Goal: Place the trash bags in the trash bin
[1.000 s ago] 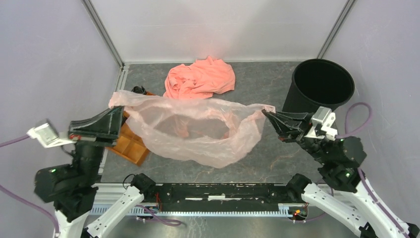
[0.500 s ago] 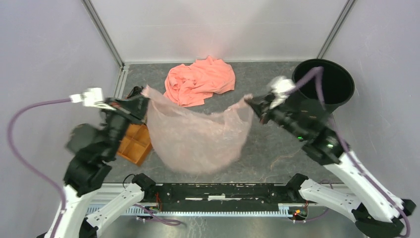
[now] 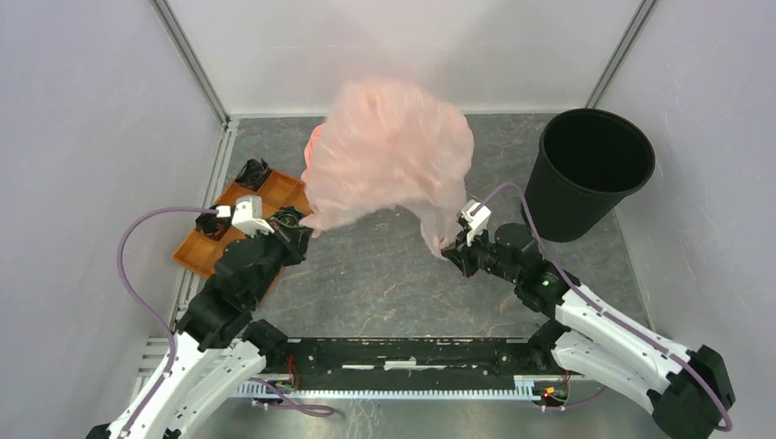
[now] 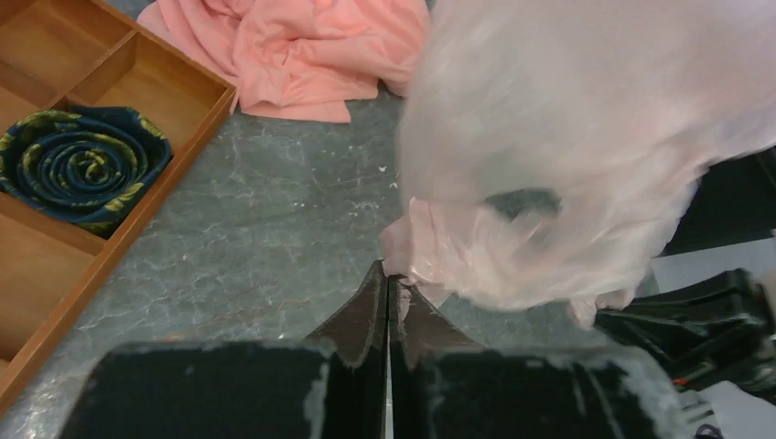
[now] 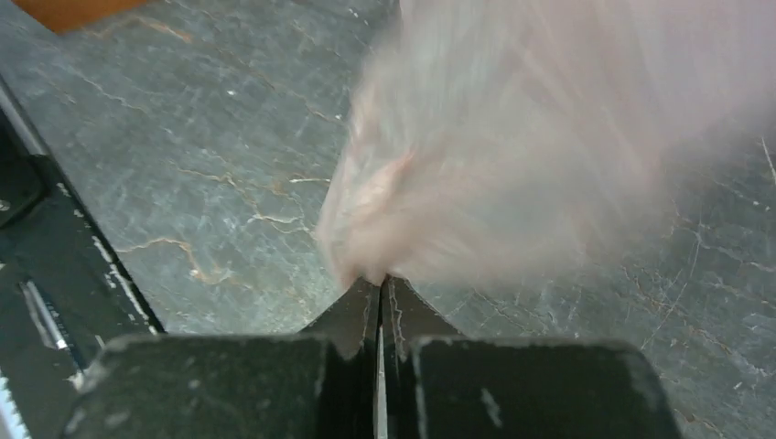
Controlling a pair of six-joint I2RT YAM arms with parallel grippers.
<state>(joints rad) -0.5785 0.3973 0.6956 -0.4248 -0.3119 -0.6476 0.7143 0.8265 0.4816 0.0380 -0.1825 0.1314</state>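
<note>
The pale pink translucent trash bag (image 3: 389,151) billows up, puffed with air, above the middle of the floor. My left gripper (image 3: 304,230) is shut on its left edge; in the left wrist view the film (image 4: 567,155) bunches at my closed gripper (image 4: 386,274). My right gripper (image 3: 448,249) is shut on the bag's right edge; in the right wrist view the blurred film (image 5: 512,155) rises from my closed gripper (image 5: 379,285). The black trash bin (image 3: 595,169) stands upright at the far right, open, apart from the bag.
A salmon-orange cloth (image 4: 293,46) lies at the back, mostly hidden behind the bag in the top view. An orange compartment tray (image 3: 206,247) sits at the left and holds a rolled dark patterned fabric (image 4: 82,165). Walls close in on three sides.
Both arms swung down and inward toward the floor. The bag, which hung stretched between the grippers, has ballooned upward and toward the back. Both grippers stay shut on it.
</note>
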